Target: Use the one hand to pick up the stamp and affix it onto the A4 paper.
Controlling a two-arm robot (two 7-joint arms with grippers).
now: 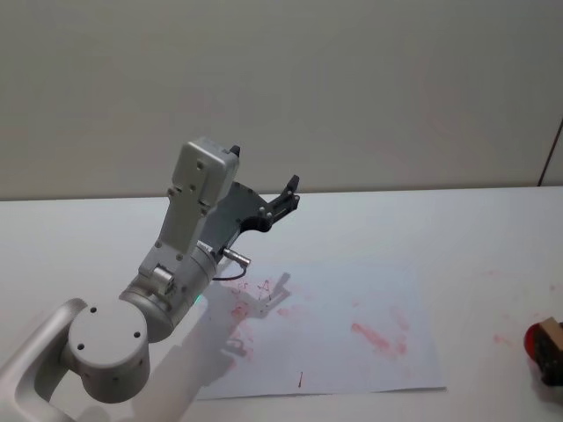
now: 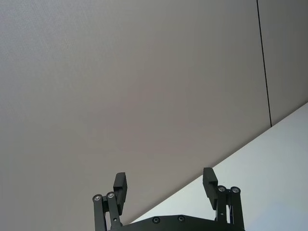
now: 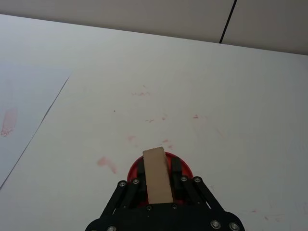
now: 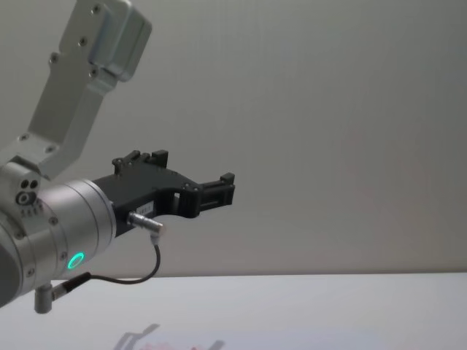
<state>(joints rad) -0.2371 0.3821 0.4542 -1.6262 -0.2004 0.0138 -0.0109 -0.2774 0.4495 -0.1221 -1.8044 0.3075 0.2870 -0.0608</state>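
Note:
The stamp [image 3: 157, 185] is a light-brown wooden block on a round red base. My right gripper [image 3: 157, 166] is shut on the block, with black fingers [image 3: 176, 168] on either side. In the head view the stamp [image 1: 549, 331] and right gripper [image 1: 552, 359] sit at the far right edge, low over the table and to the right of the A4 paper [image 1: 352, 299]. The white sheet lies flat and bears red smears. My left gripper [image 1: 287, 197] is raised above the paper's far left corner, open and holding nothing [image 2: 164, 185].
The white table [image 1: 475, 229] carries faint red marks [image 3: 107, 163] around the stamp. The paper's edge [image 3: 33, 132] lies some way left of the stamp. The left arm's large silver joints [image 1: 110, 338] cover the near left of the table. A plain wall stands behind.

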